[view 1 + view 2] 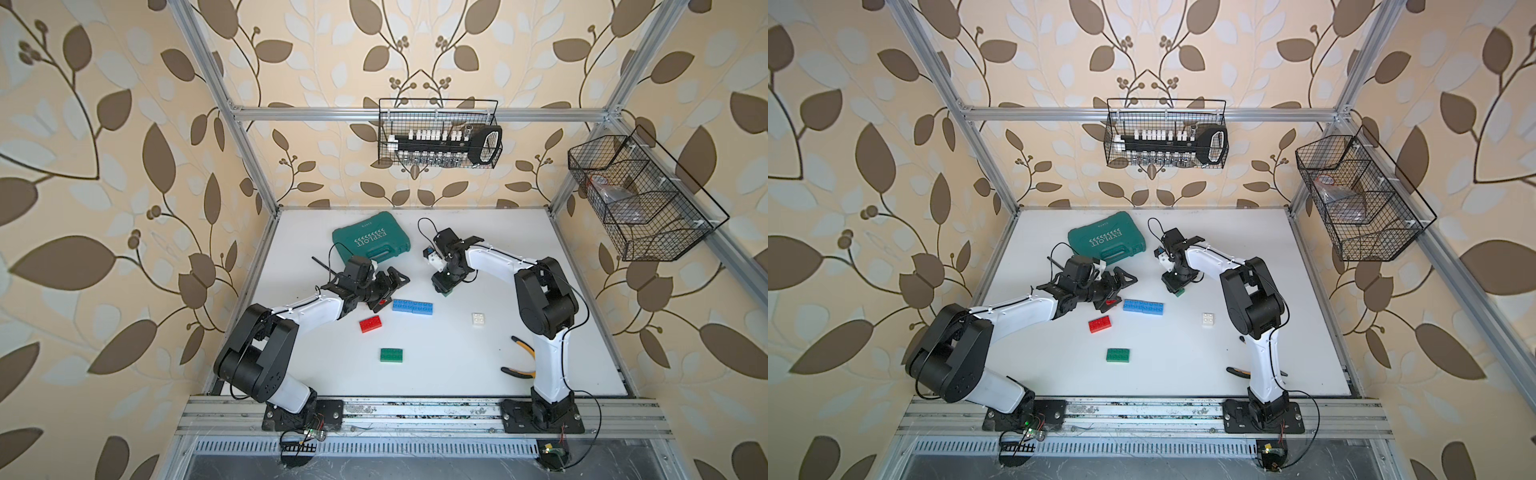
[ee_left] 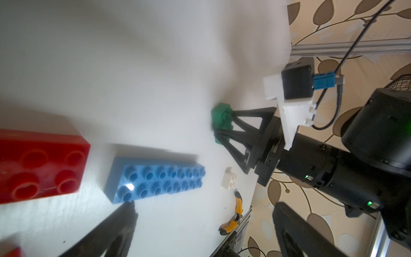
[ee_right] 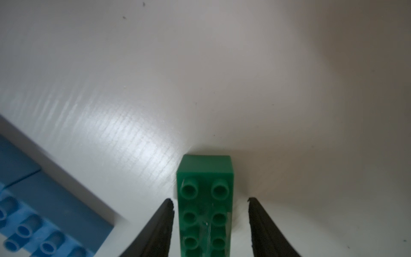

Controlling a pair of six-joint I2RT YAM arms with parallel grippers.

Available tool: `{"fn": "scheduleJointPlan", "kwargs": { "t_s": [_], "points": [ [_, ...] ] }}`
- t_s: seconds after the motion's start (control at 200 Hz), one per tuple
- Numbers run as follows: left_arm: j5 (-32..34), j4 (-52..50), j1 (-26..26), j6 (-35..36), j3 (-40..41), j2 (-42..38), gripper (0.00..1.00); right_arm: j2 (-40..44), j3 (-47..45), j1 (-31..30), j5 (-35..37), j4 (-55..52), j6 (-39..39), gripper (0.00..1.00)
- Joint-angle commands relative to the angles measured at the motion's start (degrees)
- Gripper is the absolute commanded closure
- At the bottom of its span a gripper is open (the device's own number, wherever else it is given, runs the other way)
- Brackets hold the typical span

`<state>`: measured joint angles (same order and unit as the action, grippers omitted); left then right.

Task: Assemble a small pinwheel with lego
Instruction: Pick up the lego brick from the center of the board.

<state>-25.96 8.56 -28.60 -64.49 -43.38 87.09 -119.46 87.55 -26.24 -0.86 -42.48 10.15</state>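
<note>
table (image 1: pixel 449 374): white, flat work surface.
blue bricks (image 1: pixel 412 306): two, set end to end as one strip, studs up, at the centre of the table.
far green brick (image 3: pixel 205 211): studs up, apparently resting on the table, just beyond the right end of the blue bricks.
right gripper (image 3: pixel 210 200): points down and straddles the far green brick. Its fingers (image 3: pixel 155 229) stand parted, with a strip of table visible between each one and the brick, so nothing is pinched.
left gripper (image 2: pixel 204 203): fingers spread wide and empty, over the table at the left end of the blue bricks. One fingertip appears close to their end corner in its wrist view; contact cannot be judged.
red brick (image 1: pixel 376 324): flat, studs up, just on the near side of the blue bricks' left end.
second red brick (image 1: pixel 387 301): mostly hidden beneath the left gripper in both top views.
near green brick (image 1: pixel 391 355): flat, alone, nearer the arm bases than the red brick.
white brick (image 1: pixel 478 320): small and square, well apart to the right of the blue bricks.
case (image 1: pixel 371 242): teal, closed, at the back of the table.
pliers (image 1: pixel 524 348): yellow-and-black handles, partly behind the right arm.
</note>
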Motion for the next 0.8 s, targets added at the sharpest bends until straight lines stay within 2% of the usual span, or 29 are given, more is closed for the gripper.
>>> {"fn": "scheduleJointPlan", "kwargs": {
  "t_s": [0.0, 0.325, 0.54, 0.625, 0.72, 0.795],
  "points": [
    [-0.59, 0.76, -1.06, 1.21, -1.80, 0.54, 0.02, 0.64, 0.54, 0.12, -0.30, -0.94, 0.31, 0.48],
    [-0.51, 0.00, -1.72, 1.43, -2.41, 1.43, 0.01, 1.61, -0.03, 1.28, -2.15, -0.16, 0.09, 0.61],
    [0.82, -3.29, -1.73, 3.12, -3.16, 0.64, 0.01, 4.85, 0.63, 1.11, -7.96, -1.59, 0.27, 0.68],
    [1.49, -4.21, -0.94, 2.73, -2.66, 0.28, 0.01, 6.25, 0.63, -1.05, -10.46, -2.09, 3.02, 0.69],
    [-0.28, 0.70, 1.19, -0.80, 0.49, -0.16, 0.02, 7.12, 0.09, -4.80, -11.18, -1.80, 8.15, 0.69],
    [-0.08, -0.02, 1.70, -0.03, 0.29, -0.24, 0.02, 6.34, 1.51, -6.50, -12.41, -2.99, 9.35, 0.69]
  ]
}}
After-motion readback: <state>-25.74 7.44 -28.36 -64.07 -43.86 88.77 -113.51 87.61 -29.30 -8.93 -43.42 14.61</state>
